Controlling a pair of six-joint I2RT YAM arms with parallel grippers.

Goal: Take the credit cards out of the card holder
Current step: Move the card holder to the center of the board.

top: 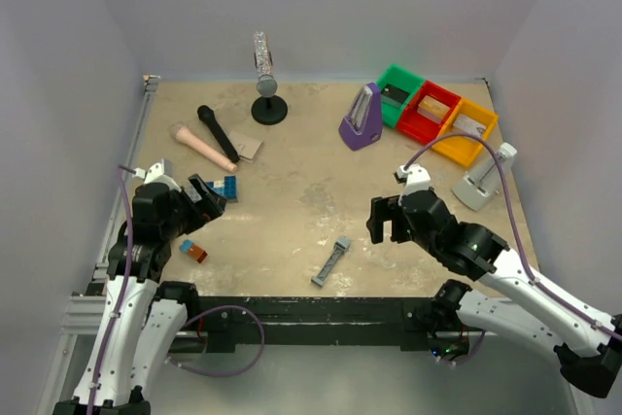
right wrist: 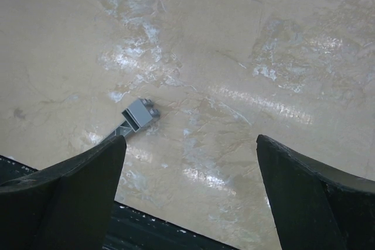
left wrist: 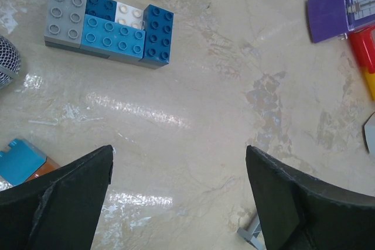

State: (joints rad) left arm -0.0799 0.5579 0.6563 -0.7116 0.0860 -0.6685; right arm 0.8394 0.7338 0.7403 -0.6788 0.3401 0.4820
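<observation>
While both arms sit low over the near half of the tabletop point(top: 292, 196), a pale beige slab with glossy, worn patches, you have this stock before you.

- Card holder point(top: 252, 149): a thin, flat, tan-brown piece at far left-centre, lying just beside a black handheld microphone point(top: 216, 133) and a pink-beige cylinder point(top: 202, 146). You cannot make out the credit cards from any view.
- Left hand point(left wrist: 179, 162): two matte black fingers set wide apart with nothing between them, hovering over bare surface.
- Toy bricks point(left wrist: 111, 30): a studded plastic cluster in grey, dark blue, light blue and white, pressed into one block, just ahead of the left hand.
- Small blue-and-orange piece point(top: 192, 251): blocky, a stack of studded toy bricks, near the left arm.
- Right hand point(right wrist: 190, 144): black fingers likewise spread wide and empty, poised over the tabletop.
- Grey plastic toy-brick piece: narrow, with a boxy square end, lying at a slant near the front edge, to the left of the right hand.
- Purple metronome point(top: 362, 119): a wedge-shaped body, far right-centre.
- Three plastic bins in a row beside it: green point(top: 400, 80), red point(top: 432, 112), yellow point(top: 470, 133).
- Glittery silver tube point(top: 262, 53) upright on a round black base point(top: 269, 111), at the back.
</observation>
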